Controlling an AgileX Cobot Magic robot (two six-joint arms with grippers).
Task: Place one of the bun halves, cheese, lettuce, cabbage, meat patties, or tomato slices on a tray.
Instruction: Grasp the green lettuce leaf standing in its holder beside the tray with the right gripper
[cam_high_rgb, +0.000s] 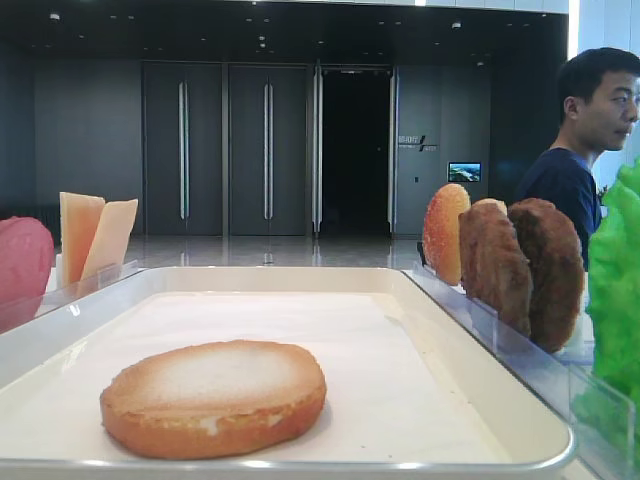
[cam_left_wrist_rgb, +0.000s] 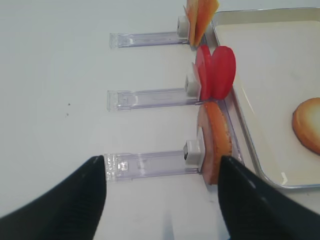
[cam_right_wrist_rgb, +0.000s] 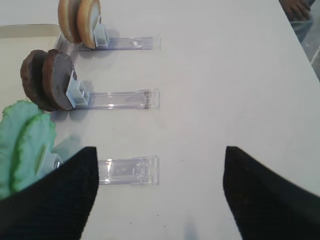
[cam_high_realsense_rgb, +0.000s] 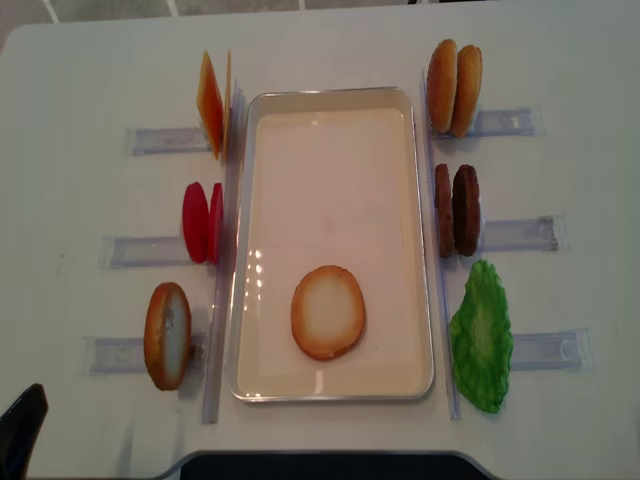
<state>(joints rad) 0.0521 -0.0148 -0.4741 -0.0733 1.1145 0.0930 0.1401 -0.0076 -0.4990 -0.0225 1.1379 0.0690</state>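
Observation:
One bun half (cam_high_realsense_rgb: 328, 312) lies flat, pale face up, in the off-white tray (cam_high_realsense_rgb: 330, 130), also low in the front view (cam_high_rgb: 213, 397). Clear racks on the left hold cheese (cam_high_realsense_rgb: 215, 103), tomato slices (cam_high_realsense_rgb: 202, 222) and a bun half (cam_high_realsense_rgb: 167, 335). On the right stand two bun halves (cam_high_realsense_rgb: 454, 87), meat patties (cam_high_realsense_rgb: 457, 209) and lettuce (cam_high_realsense_rgb: 482, 336). My left gripper (cam_left_wrist_rgb: 162, 200) is open and empty, just short of the racked bun half (cam_left_wrist_rgb: 215, 142). My right gripper (cam_right_wrist_rgb: 157, 192) is open and empty over bare table beside the lettuce (cam_right_wrist_rgb: 25, 145).
Long clear plastic racks (cam_high_realsense_rgb: 540, 350) stick out from both sides of the tray. A person (cam_high_rgb: 590, 130) in a dark shirt stands beyond the table at the right. The white table edge (cam_high_realsense_rgb: 100, 465) runs along the far side.

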